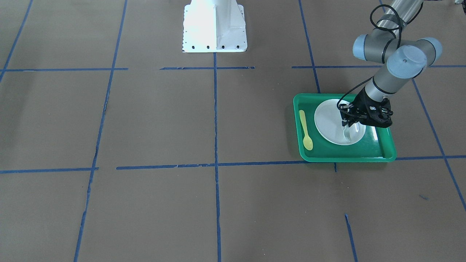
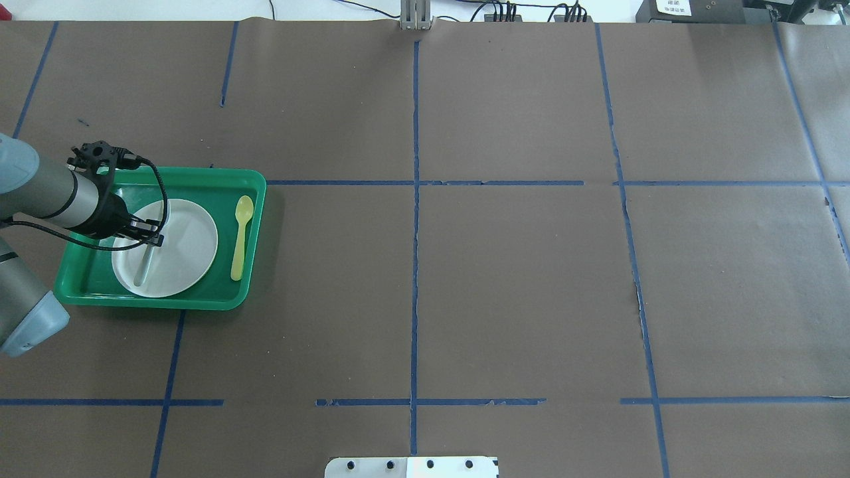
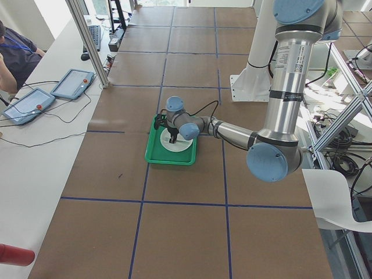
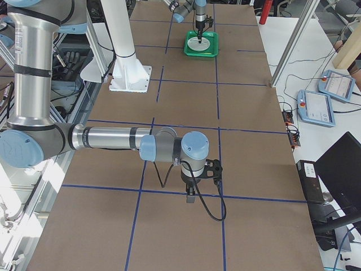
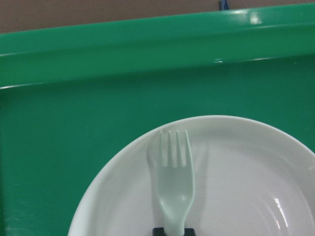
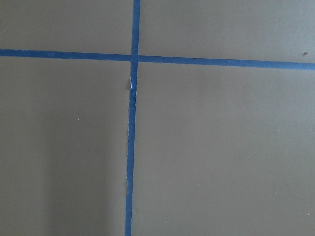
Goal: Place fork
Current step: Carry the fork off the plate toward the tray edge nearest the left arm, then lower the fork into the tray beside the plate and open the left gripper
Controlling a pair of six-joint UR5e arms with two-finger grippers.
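Observation:
My left gripper [image 1: 348,124] is shut on the handle of the pale whitish fork [image 5: 172,191] and holds it roughly flat, tines pointing away from the gripper. It hangs over the white plate [image 1: 327,120] in the green tray [image 1: 349,157]. In the overhead view the gripper [image 2: 151,240] is over the plate's left part, with the fork [image 2: 145,265] below it. I cannot tell whether the tines touch the plate. My right gripper [image 4: 190,197] shows only in the exterior right view, well above bare table, and I cannot tell its state.
A yellow spoon [image 1: 305,129] lies in the tray beside the plate, on the side toward the table's middle. The robot's white base [image 1: 214,25] stands at the table's edge. Blue tape lines cross the brown table. The right wrist view shows only table.

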